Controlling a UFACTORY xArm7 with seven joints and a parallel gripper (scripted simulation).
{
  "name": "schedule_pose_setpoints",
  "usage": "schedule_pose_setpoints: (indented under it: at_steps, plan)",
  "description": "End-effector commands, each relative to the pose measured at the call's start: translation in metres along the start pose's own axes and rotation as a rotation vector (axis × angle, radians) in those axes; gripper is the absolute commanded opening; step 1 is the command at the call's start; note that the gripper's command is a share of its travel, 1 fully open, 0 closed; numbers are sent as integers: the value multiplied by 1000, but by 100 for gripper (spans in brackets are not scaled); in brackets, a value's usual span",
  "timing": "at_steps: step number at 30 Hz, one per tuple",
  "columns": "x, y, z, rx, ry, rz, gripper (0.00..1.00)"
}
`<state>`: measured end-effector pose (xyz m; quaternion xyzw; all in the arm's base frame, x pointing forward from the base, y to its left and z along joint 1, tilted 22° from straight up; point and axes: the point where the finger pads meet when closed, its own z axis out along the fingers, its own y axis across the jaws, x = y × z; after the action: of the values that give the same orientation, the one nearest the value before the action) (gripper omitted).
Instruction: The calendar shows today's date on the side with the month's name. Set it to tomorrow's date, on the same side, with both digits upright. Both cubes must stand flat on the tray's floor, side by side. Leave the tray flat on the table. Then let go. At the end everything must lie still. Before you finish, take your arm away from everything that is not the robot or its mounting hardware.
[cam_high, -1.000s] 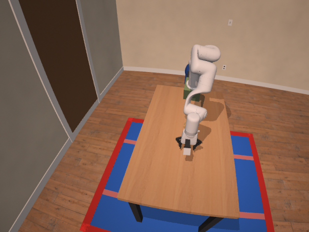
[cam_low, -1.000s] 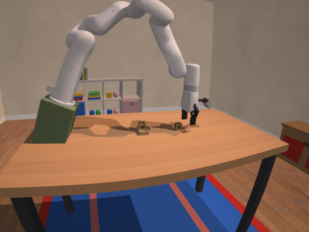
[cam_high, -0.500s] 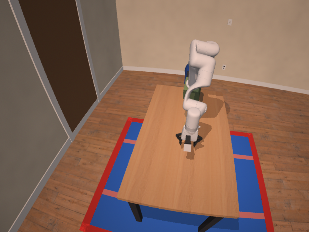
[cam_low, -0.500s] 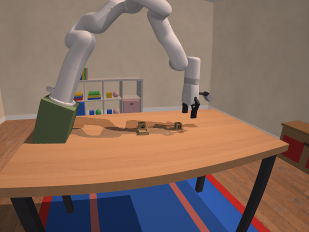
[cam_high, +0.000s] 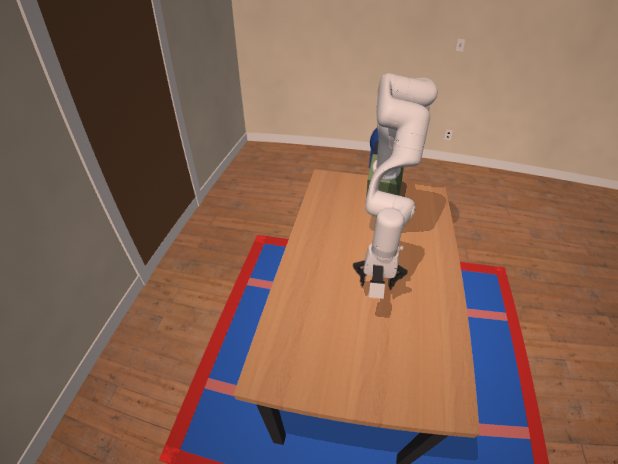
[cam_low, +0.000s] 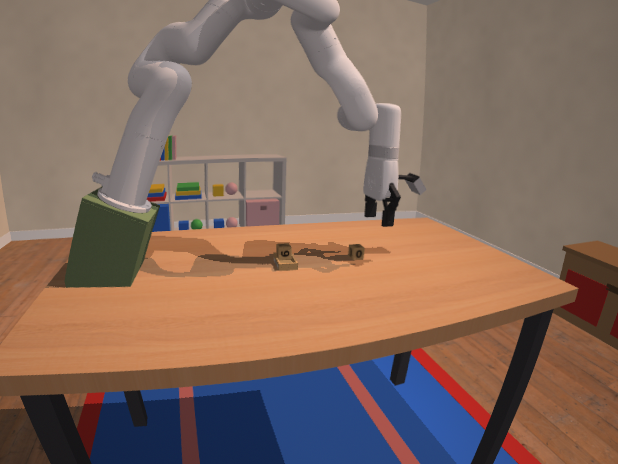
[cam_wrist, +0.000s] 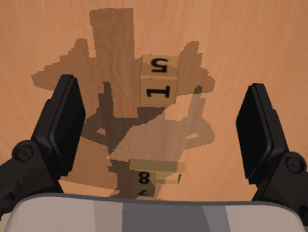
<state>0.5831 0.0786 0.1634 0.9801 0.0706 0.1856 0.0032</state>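
My gripper (cam_high: 377, 285) (cam_low: 379, 220) (cam_wrist: 162, 97) is open and empty, above the table. A loose wooden cube (cam_low: 356, 252) (cam_wrist: 158, 80) stands on the table, below the fingers and towards the tray. It shows 0 in the exterior view; the wrist view shows 5 and a sideways 1. The small wooden tray (cam_low: 287, 266) (cam_wrist: 172, 165) lies on the table with the other cube (cam_low: 283, 252) (cam_wrist: 143, 177) in its far part, as seen from the exterior view. That cube shows a turned 6 or 9 there, and 8 in the wrist view. The month's name is unreadable. The top view shows neither cubes nor tray.
The arm's green base (cam_low: 107, 245) stands at one end of the wooden table (cam_high: 350, 350) (cam_low: 300, 310). Arm shadows fall around both cubes and the tray. A shelf (cam_low: 225, 160) with toys stands behind the table, and a brown cabinet (cam_low: 585, 265) stands beyond its right end.
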Motion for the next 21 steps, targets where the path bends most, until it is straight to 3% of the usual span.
schedule_pose_setpoints:
  at_steps: [1,11,21]
  plan:
    - [2,0,-2,1,5,1,100]
    - [1,0,-2,0,5,40,100]
    - [-13,-1,-3,-3,7,429,100]
